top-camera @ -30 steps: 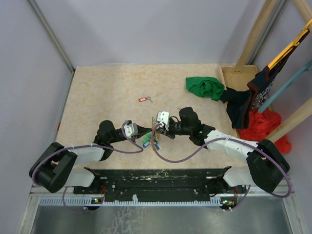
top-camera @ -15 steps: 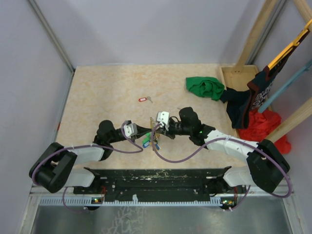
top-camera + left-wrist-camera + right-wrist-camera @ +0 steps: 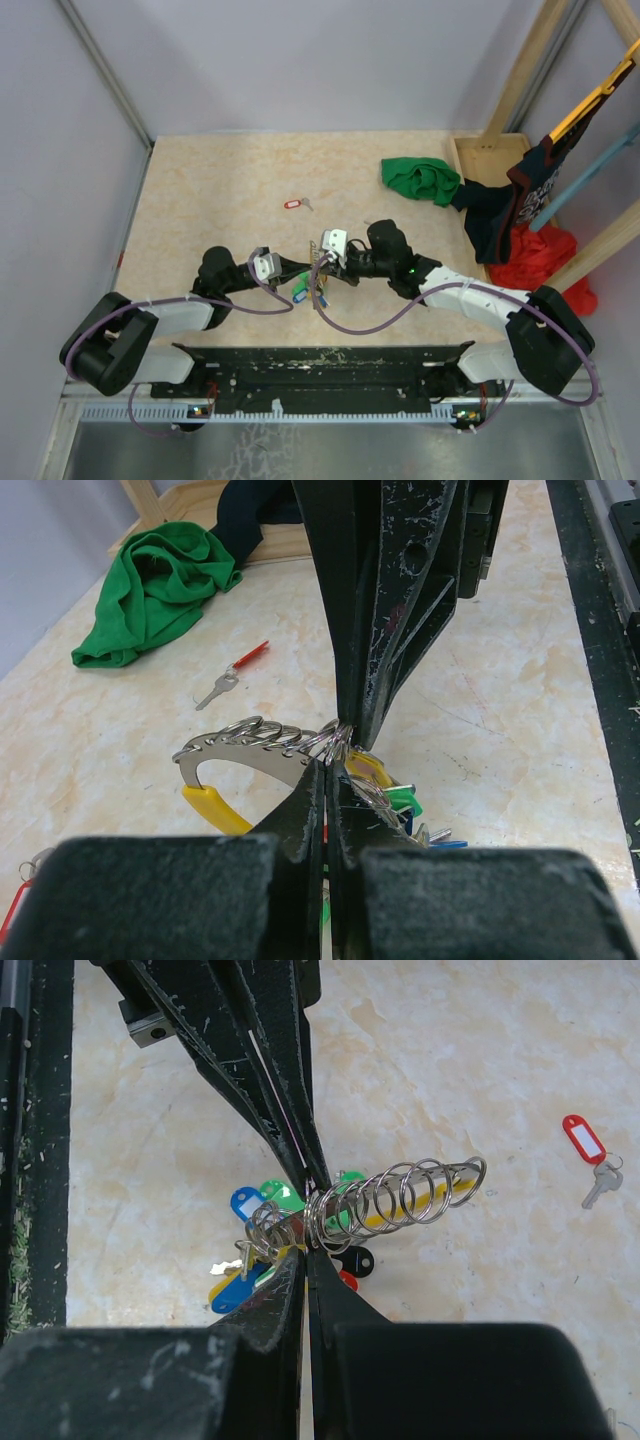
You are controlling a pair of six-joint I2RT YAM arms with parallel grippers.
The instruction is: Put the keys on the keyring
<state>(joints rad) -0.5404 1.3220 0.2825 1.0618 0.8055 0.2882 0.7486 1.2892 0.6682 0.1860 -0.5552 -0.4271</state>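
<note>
Across the near middle of the beige table (image 3: 200,200), the two arms reach toward each other so their fingertips meet over one spot. That leaves each free to steady or work the same object. Far behind them lies a crumpled green cloth (image 3: 420,180), well clear of the work.

Between the fingertips hangs the keyring (image 3: 250,763), a grey metal loop with a yellow section, raised off the surface, probably so its bunch can dangle. The left gripper (image 3: 326,770) has its jaws pressed together on the loop. The right gripper (image 3: 305,1253) is likewise clamped, at the row of small split rings (image 3: 400,1195).

Blue and green plastic tags (image 3: 262,1200) hang beneath. I cannot tell whether a loose key sits in either pinch. The red-tagged key (image 3: 582,1140) lies apart, untouched.
</note>
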